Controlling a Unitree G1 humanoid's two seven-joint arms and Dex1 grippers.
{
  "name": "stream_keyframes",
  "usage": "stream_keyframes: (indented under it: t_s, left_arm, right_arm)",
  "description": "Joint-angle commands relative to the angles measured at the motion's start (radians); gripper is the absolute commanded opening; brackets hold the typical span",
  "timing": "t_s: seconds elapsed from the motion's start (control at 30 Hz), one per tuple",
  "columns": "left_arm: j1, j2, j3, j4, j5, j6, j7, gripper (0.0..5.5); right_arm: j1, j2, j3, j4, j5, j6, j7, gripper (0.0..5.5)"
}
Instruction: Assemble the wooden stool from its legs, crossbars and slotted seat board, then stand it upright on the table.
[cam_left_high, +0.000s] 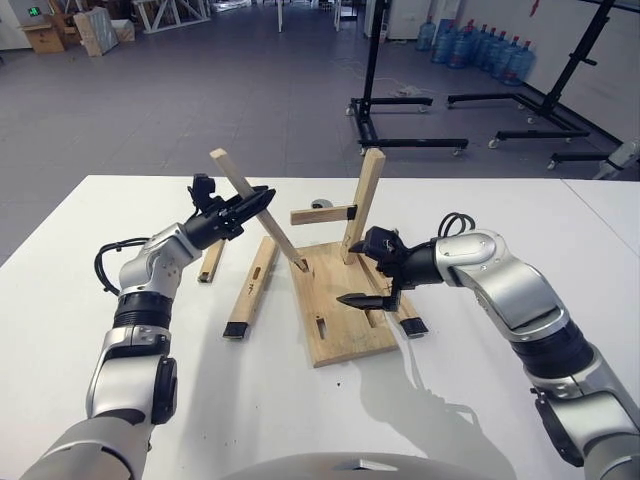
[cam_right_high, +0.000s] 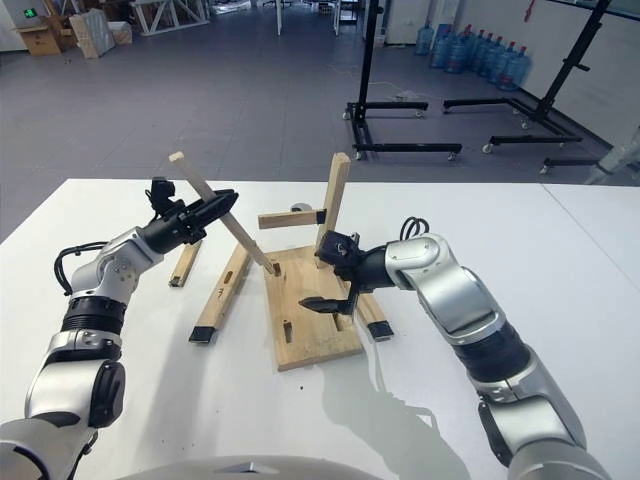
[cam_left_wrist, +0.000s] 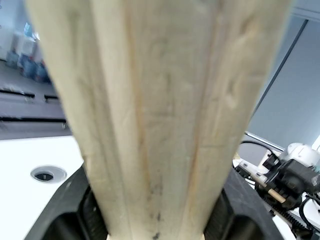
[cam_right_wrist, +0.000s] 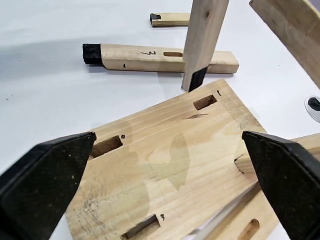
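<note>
The slotted seat board (cam_left_high: 335, 310) lies flat on the white table. My left gripper (cam_left_high: 255, 200) is shut on a wooden leg (cam_left_high: 262, 215), which is tilted with its dark lower end at the board's far-left corner slot (cam_right_wrist: 205, 101). This same leg (cam_left_wrist: 155, 115) crosses the left wrist view close up. A second leg (cam_left_high: 363, 200) stands near the board's far-right corner, and a crossbar (cam_left_high: 320, 214) sticks out of it to the left. My right gripper (cam_left_high: 365, 298) hangs open just above the board's middle, its fingers (cam_right_wrist: 45, 185) wide apart.
A loose leg (cam_left_high: 250, 290) with a black foot lies left of the board, and a shorter piece (cam_left_high: 210, 262) lies beyond it. Another leg (cam_left_high: 408, 320) lies along the board's right edge. A round table grommet (cam_left_high: 322, 204) sits behind. Black floor stands are beyond the table.
</note>
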Motion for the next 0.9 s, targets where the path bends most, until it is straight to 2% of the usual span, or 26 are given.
stream_keyframes:
  t_s: [0.03,0.37,0.9]
  left_arm:
    - [-0.05,0.009,0.004,0.084,0.043,-0.042,-0.047,2.01]
    - [-0.119,-0.02,0.047,0.186,0.072,-0.089,-0.058,2.01]
    - [-0.114,-0.069,-0.01,0.236,0.21,-0.246,-0.073,2.01]
  right_arm:
    - [0.01,-0.006,0.013,-0.014,0.018,0.008,-0.019,5.4]
    - [0.014,-0.006,0.033,-0.022,0.044,0.011,-0.052,5.4]
    - [0.03,0.005,0.057,-0.054,0.078,0.022,-0.095,5.4]
